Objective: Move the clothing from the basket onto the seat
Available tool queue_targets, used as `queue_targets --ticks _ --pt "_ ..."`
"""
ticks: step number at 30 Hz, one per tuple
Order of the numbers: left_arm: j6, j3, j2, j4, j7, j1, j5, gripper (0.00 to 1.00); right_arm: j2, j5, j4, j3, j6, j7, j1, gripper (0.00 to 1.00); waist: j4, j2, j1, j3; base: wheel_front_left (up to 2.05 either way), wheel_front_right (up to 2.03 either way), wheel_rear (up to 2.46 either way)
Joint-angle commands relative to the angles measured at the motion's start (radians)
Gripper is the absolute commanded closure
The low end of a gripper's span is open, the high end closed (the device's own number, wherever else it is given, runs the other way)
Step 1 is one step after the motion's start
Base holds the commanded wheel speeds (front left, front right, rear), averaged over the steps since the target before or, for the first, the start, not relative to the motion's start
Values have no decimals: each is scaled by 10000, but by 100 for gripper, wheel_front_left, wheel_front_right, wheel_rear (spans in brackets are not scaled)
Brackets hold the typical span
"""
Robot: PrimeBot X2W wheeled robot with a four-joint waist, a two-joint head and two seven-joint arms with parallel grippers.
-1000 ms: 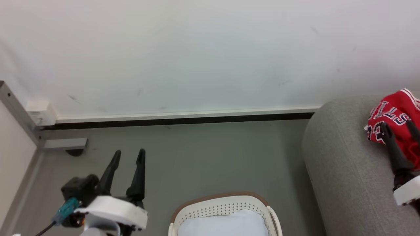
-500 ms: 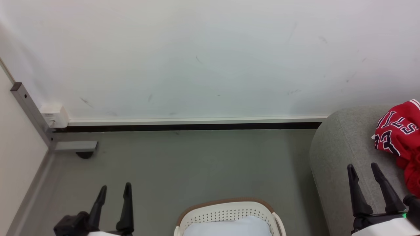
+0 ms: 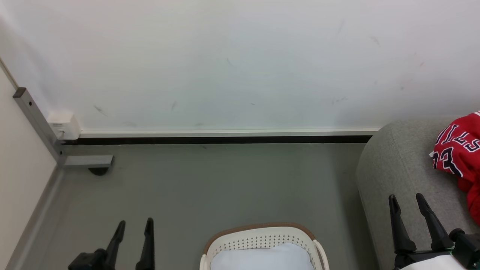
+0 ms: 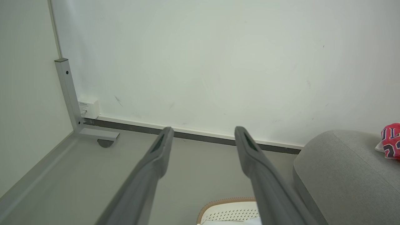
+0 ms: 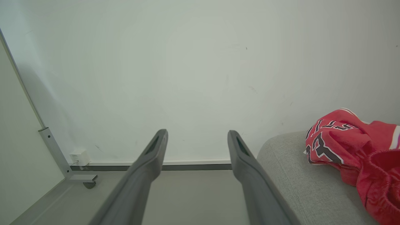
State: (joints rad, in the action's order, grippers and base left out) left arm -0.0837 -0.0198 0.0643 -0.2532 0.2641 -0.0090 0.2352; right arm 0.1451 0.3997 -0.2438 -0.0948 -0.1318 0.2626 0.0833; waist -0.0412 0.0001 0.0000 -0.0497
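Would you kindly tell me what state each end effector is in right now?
Left end effector: open, holding nothing.
Right end effector: open, holding nothing.

Clothing [image 3: 459, 155] on seat [image 3: 397, 167], right of basket [image 3: 262, 237]; pad [image 3: 262, 258] in basket; basket on floor [image 3: 225, 180] before wall [image 3: 240, 56].

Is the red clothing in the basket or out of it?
Out. The red clothing lies bunched on the grey seat; the visible part of the basket holds a white pad.
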Motion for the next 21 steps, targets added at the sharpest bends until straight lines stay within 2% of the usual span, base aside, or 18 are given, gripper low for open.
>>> queue_targets --ticks 1,10,11,14,21 --pt "-62 68 -26 -35 2 -91 -234 0 -22 -8 -39 -9 23 27 81 0 -22 -1 0 14 0 0 0" --pt "-252 221 -109 -92 2 -162 -273 0 30 116 -103 -190 23 28 138 0 -133 -1 0 -11 0 0 0" --pt "-219 191 -132 -56 1 -104 -266 100 -20 78 -88 -207 0 -1 38 100 -132 -1 0 -11 0 0 0" --pt "-213 140 -194 -303 -6 58 -264 100 -112 83 -311 -262 0 -23 -152 100 -137 -1 0 -14 0 0 0" --pt "-239 350 -187 -357 -455 -136 1071 100 -191 1250 -282 -23 1 -391 -99 100 -106 -1 0 15 0 0 0"
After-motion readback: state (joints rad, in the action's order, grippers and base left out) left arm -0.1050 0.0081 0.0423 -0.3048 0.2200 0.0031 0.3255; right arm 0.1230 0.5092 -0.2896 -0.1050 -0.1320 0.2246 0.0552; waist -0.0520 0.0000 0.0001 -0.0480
